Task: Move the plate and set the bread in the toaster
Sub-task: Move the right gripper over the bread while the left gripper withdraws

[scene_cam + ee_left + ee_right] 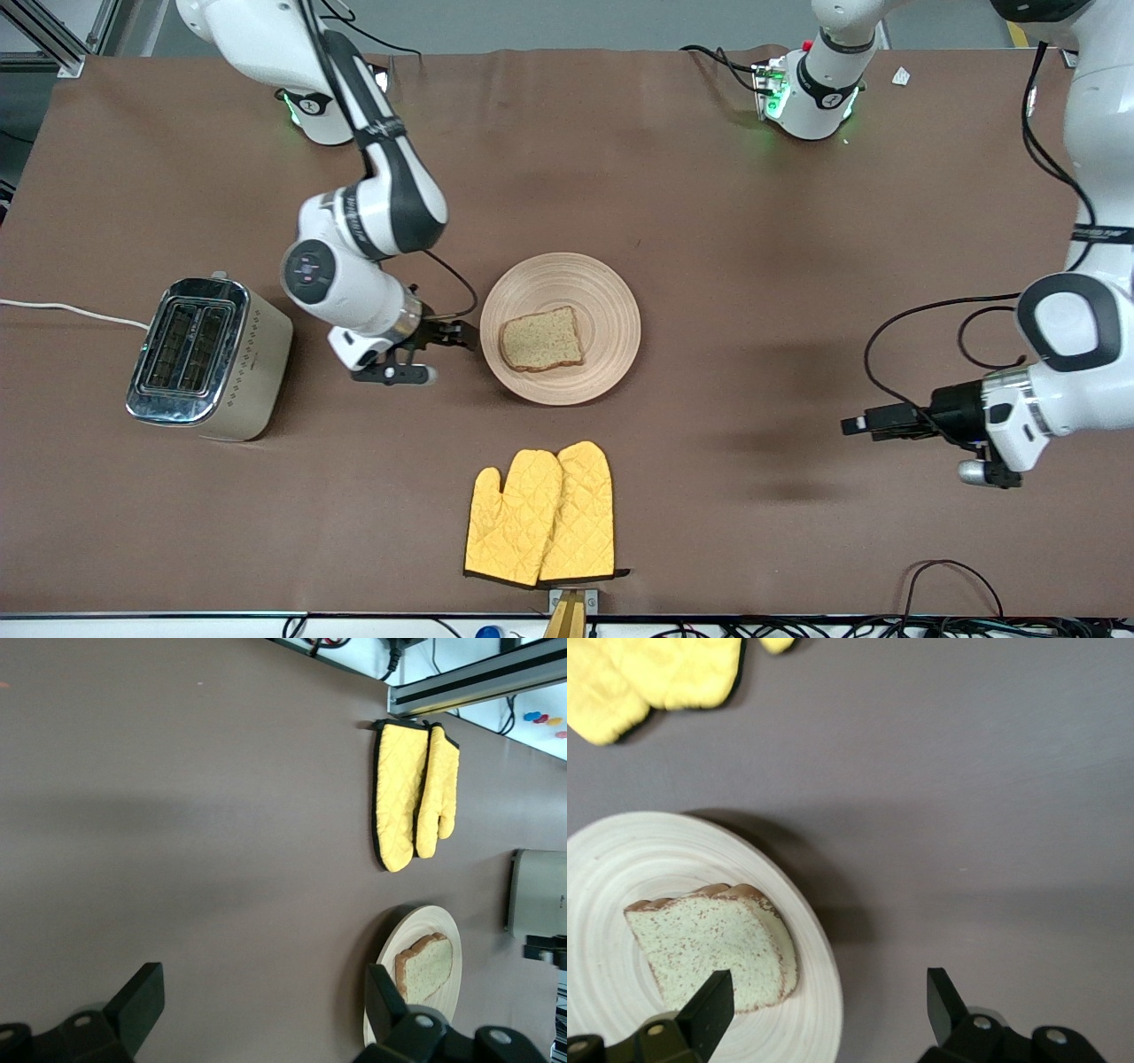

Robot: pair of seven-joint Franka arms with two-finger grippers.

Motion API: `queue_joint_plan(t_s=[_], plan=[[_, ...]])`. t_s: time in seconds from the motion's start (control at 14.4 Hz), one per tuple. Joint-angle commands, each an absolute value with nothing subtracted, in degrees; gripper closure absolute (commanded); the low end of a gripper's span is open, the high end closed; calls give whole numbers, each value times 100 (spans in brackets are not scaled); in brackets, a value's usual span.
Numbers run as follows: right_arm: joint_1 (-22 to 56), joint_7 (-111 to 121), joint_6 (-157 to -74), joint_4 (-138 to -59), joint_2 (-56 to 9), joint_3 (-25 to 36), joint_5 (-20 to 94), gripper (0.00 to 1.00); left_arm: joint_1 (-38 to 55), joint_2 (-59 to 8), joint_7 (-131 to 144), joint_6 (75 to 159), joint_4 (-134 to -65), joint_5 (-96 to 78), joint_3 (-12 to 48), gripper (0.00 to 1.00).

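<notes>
We're seeing the plate (611, 292) sitting mid-table, with the bread (540, 339) lying flat on it, on the part of the plate toward the right arm's end and a bit nearer the front camera. The toaster (208, 357) is standing upright toward the right arm's end of the table, both slots up, well apart from the plate, its white cord (71, 311) trailing off the table edge.

The right gripper (461, 337) is hanging well above the table, just beside the plate rim, between toaster and plate. Its jaws are spread wide with nothing between them; in the right wrist view one finger (709, 1008) is showing over the bread's corner, the other over bare table past the rim.

The left gripper (858, 425) is waiting toward the left arm's end of the table, well apart from the plate, over bare table. Its jaws are spread too, holding nothing.

A pair of yellow oven mitts (542, 515) is lying nearer the front camera than the plate, overlapping each other.
</notes>
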State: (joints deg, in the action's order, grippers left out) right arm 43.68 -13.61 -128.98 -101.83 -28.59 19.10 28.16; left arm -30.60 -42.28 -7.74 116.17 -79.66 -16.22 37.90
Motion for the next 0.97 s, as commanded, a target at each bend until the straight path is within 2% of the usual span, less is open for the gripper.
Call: queue_joint_plan(t_s=[0.0,0.21,0.42,0.9], plan=[[4648,-1765,-13121,-10143,-3049,1969,2927,7,-3111,-3965,-152,11084,-7779,-1162,3788,0],[4921,-2065,-13569,-10116,-3418,1969,2935,19,-3076,-3552,341,10864,-7752,-670,3788,0],[4992,-2267,-13588,-10011,-3586,1969,2927,32,-3067,-3087,623,10250,-7743,-317,3806,0],[5124,-2549,-13518,-10011,-3621,1969,2918,40,-2936,-2119,1142,9423,-7761,518,3823,0]])
